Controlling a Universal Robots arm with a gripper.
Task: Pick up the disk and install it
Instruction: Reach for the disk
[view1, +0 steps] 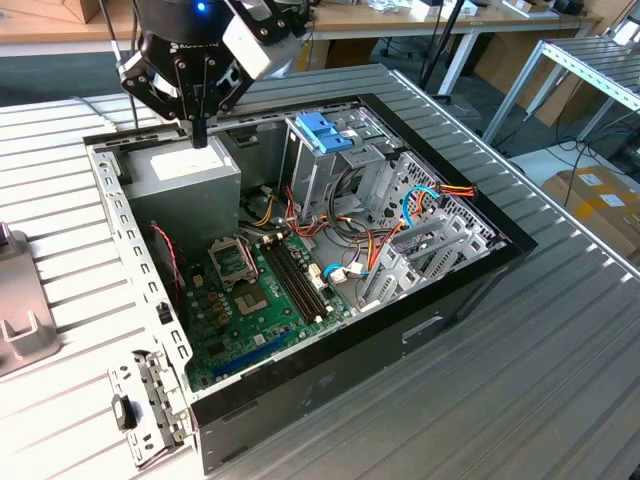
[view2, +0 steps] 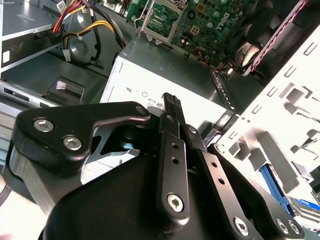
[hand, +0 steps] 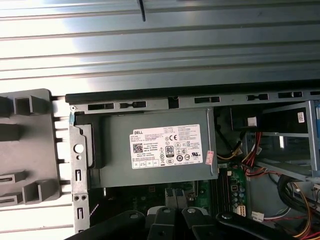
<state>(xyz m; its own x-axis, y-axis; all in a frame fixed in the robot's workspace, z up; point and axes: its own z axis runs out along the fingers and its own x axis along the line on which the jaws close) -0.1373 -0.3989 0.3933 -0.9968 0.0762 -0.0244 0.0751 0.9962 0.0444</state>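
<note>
The disk is in its blue carrier at the second wrist view's lower right edge. My gripper (view1: 200, 132) hangs just above the grey power supply box with a white sticker (view1: 185, 168) in the far corner of the open computer case (view1: 140, 260), towards the exterior view's left. Its two black fingers (view2: 171, 107) stand close together with nothing between them, so it is shut and empty. The fingers' bases (hand: 172, 220) sit over the power supply box (hand: 160, 147) too. The upright metal cage with a blue plastic top (view1: 325, 132) stands in the case to the exterior view's right of the gripper.
The case lies open on a ribbed metal table (view1: 520, 380). Inside are the motherboard (view1: 255, 290) and bundles of coloured cables (view1: 430, 195). A grey slotted holder (view1: 20, 320) sits on the table at the exterior view's left, and it is in the first wrist view too (hand: 25, 150).
</note>
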